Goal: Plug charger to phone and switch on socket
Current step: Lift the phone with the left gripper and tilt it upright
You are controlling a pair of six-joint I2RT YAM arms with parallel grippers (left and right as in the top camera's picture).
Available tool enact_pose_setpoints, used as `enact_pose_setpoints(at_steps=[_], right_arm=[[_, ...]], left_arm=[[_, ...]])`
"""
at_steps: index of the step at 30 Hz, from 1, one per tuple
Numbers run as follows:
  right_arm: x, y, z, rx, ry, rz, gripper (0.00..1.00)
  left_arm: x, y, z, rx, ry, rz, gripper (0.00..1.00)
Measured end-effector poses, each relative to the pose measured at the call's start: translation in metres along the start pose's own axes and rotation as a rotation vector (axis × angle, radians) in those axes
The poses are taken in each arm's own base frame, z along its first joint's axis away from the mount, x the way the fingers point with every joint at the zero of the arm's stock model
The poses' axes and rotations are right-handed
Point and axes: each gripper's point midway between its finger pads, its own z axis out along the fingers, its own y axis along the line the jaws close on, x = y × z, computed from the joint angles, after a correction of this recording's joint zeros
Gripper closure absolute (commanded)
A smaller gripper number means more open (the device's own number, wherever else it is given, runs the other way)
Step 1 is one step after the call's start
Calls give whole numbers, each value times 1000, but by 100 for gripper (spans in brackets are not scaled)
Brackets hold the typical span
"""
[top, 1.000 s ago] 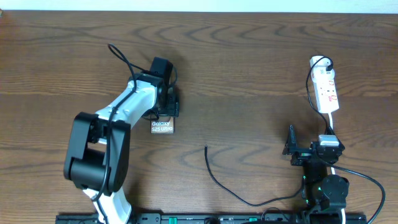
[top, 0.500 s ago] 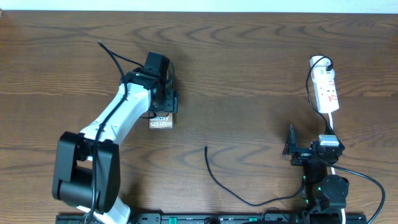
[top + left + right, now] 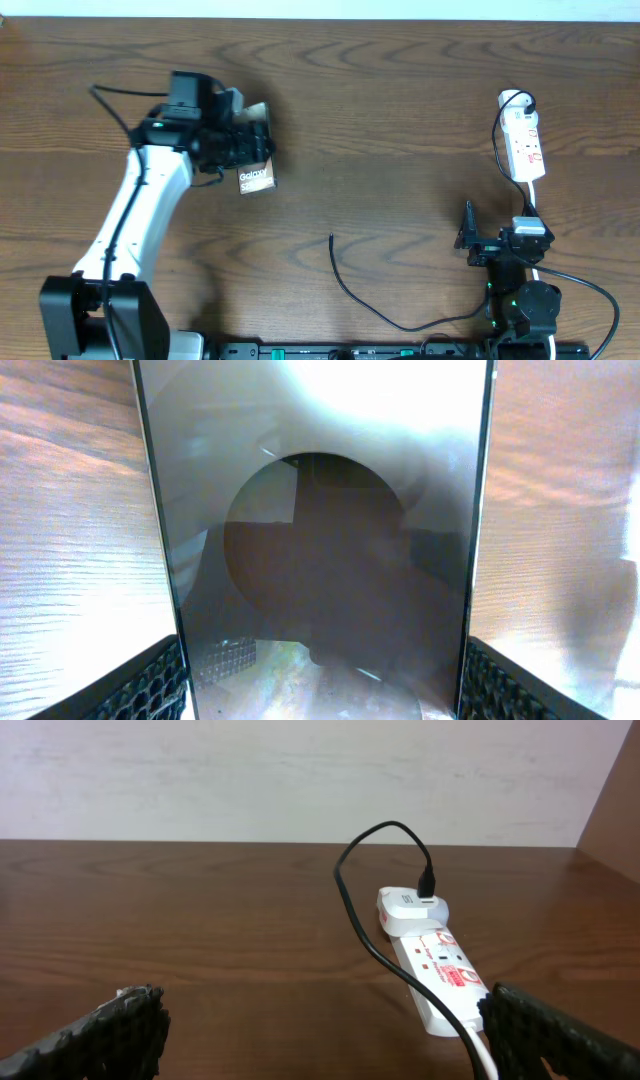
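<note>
Overhead and wrist views, phone-positioning step. The left gripper [image 3: 250,145] is clamped across the phone [image 3: 257,181] in the upper left of the overhead frame, over the table [image 3: 400,100]. In the left wrist view the phone's glossy face fills the gap between the two fingertips [image 3: 150,682]. The charger [image 3: 333,250] lies loose at lower centre, its free plug pointing up-frame, well apart from the phone. The socket [image 3: 524,143] sits at the upper right. The right gripper [image 3: 320,1030] rests below it, spread wide and empty.

To do this step well, the phone probably needs to be brought near the plug with its port end exposed (which end carries the port cannot be told here). The grip should stay off that end, with the phone steadied against the push of insertion.
</note>
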Motion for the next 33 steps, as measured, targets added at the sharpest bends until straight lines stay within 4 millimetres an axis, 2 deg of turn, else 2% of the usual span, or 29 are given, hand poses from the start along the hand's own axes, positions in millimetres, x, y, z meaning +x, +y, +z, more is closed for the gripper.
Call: enact_pose_setpoints(at_steps=[10,19,27,33], right_arm=[[0,0,0,0,0,0,1],[0,0,0,0,0,0,1],[0,0,0,0,0,0,1],[0,0,0,0,0,0,1]], left_arm=[[-27,-10,-35,338,-37,-231,93],[-53,-23,-48,457,-80,-389,92],[-52,-29,-52,504,-22,-556,93],[-55,-46,-62,609,35,-614,93]])
